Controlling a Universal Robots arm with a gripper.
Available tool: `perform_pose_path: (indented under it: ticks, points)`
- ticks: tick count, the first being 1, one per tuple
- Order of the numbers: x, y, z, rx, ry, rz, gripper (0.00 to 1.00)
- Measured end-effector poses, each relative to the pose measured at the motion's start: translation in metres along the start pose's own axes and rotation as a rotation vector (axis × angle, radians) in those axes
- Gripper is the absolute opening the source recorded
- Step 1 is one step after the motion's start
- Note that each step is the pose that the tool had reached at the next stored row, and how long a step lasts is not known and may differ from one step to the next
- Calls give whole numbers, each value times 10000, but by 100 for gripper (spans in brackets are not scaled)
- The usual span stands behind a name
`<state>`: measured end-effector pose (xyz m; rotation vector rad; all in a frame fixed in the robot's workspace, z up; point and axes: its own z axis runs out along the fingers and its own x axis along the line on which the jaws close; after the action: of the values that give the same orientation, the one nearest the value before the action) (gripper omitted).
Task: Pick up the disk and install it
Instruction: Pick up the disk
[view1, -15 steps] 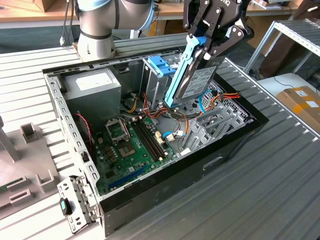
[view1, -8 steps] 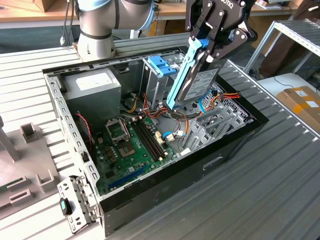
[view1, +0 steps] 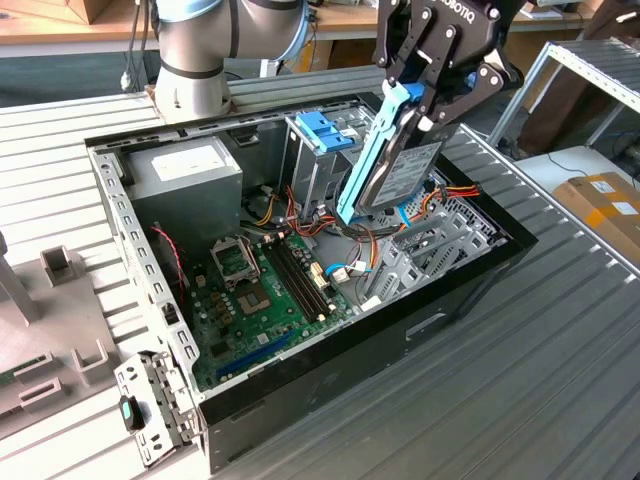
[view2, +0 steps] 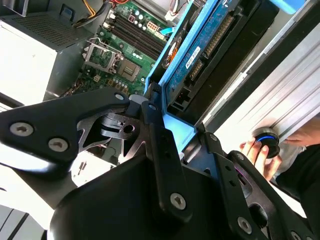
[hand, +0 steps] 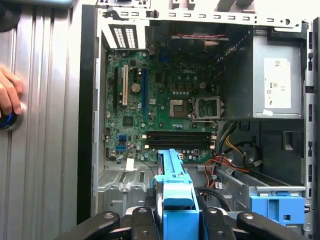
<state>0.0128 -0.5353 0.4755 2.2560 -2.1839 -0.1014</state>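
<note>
The disk (view1: 405, 170), a grey metal drive in a light-blue carrier frame, hangs on edge and tilted over the open computer case (view1: 300, 385), close to the metal drive cage (view1: 322, 160). My gripper (view1: 415, 100) is shut on the disk's upper end. The second wrist view shows the disk (view2: 210, 45) running away from the gripper (view2: 180, 132), circuit side showing. Seen in the first wrist view, the disk's blue frame (hand: 172, 185) sits between the black fingers (hand: 142, 220) of the gripper (hand: 175, 216).
The case holds a green motherboard (view1: 265, 290), a grey power supply (view1: 185, 175), loose cables (view1: 445, 195) and a blue latch (view1: 325, 130) atop the cage. A person's hand (hand: 9, 95) rests on a round button (view2: 267, 140) beside the case. A metal bracket (view1: 150, 410) stands swung open at the case's rear corner.
</note>
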Motion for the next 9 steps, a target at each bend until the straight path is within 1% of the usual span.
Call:
perform_pose_path:
  ticks: [3, 9]
  points:
    - [19, 1, 0, 0, 0, 0, 37]
    - [90, 3, 2, 0, 0, 0, 37]
